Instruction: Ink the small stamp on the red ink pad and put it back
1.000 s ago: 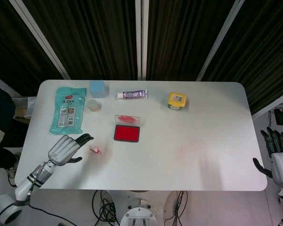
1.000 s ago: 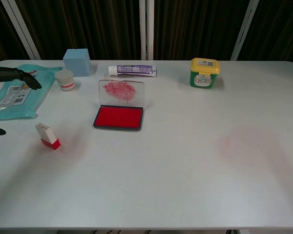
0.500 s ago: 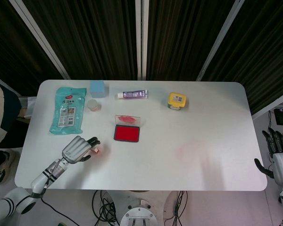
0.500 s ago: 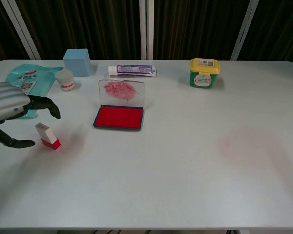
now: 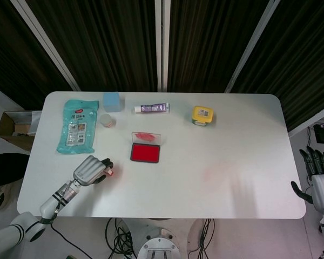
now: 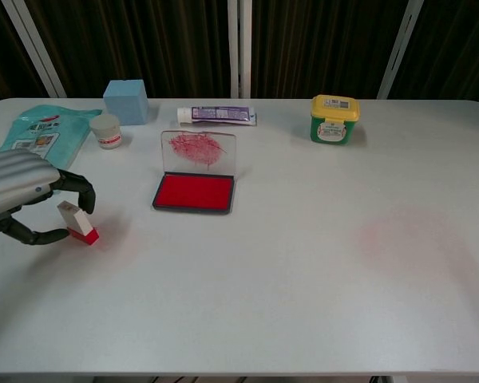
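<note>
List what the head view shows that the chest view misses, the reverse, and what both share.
Head view only: the right hand beside the table's right edge, a cardboard box on the floor. Chest view only: no extra object. Both: red smears on the ink pad's upright lid, the left hand curled around the small stamp, the red ink pad, the yellow-lidded jar.

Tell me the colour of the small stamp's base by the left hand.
Red, under a white upper body; the small stamp shows best in the chest view.
</note>
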`<action>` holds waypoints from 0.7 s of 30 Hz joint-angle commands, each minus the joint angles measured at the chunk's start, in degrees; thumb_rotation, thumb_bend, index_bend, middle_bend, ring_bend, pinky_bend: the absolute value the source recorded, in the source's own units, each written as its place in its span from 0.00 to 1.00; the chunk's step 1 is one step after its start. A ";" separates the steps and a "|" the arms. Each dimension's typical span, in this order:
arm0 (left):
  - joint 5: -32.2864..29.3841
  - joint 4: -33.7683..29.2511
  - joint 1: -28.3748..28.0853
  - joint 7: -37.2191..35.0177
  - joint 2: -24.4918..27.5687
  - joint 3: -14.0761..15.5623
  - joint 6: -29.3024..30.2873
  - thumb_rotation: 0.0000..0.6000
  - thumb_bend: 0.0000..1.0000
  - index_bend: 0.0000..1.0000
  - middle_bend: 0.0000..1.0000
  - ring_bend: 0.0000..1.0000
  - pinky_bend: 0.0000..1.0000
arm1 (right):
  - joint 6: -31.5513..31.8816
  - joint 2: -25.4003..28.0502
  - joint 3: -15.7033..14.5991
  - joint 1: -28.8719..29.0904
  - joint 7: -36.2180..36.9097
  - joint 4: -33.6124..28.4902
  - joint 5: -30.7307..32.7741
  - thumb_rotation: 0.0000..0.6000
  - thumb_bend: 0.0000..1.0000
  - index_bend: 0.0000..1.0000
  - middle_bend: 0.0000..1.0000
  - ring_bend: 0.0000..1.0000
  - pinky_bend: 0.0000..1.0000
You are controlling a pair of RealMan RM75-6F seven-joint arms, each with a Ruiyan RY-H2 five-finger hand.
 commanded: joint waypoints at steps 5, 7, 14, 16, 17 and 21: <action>-0.51 2.16 -0.81 -1.25 -1.23 0.49 -0.07 1.00 0.32 0.45 0.45 0.97 1.00 | -0.23 -0.18 0.00 0.18 -0.59 -0.23 -0.02 1.00 0.18 0.00 0.00 0.00 0.00; -0.73 2.51 -0.90 -1.51 -1.39 0.55 0.05 1.00 0.33 0.46 0.45 0.97 1.00 | -0.23 -0.11 0.03 0.16 -0.69 -0.29 0.08 1.00 0.18 0.00 0.00 0.00 0.00; -1.16 3.46 -0.96 -1.87 -1.94 1.00 0.48 1.00 0.35 0.49 0.49 0.98 1.00 | -0.82 0.02 -0.02 0.17 -1.01 -0.24 0.66 1.00 0.18 0.00 0.00 0.00 0.00; -1.26 3.70 -0.99 -1.87 -2.07 1.09 0.63 1.00 0.37 0.50 0.50 0.98 1.00 | -0.96 0.07 0.00 0.16 -1.04 -0.28 0.87 1.00 0.18 0.00 0.00 0.00 0.00; -1.33 3.84 -1.01 -1.85 -2.14 1.11 0.65 1.00 0.37 0.50 0.50 0.99 1.00 | -0.96 0.05 -0.01 0.15 -1.02 -0.25 0.88 1.00 0.18 0.00 0.00 0.00 0.00; -1.72 4.05 -1.16 -2.25 -2.34 1.20 0.49 1.00 0.39 0.53 0.52 0.99 1.00 | -1.05 -0.05 -0.09 0.10 -0.88 -0.01 0.93 1.00 0.18 0.00 0.00 0.00 0.00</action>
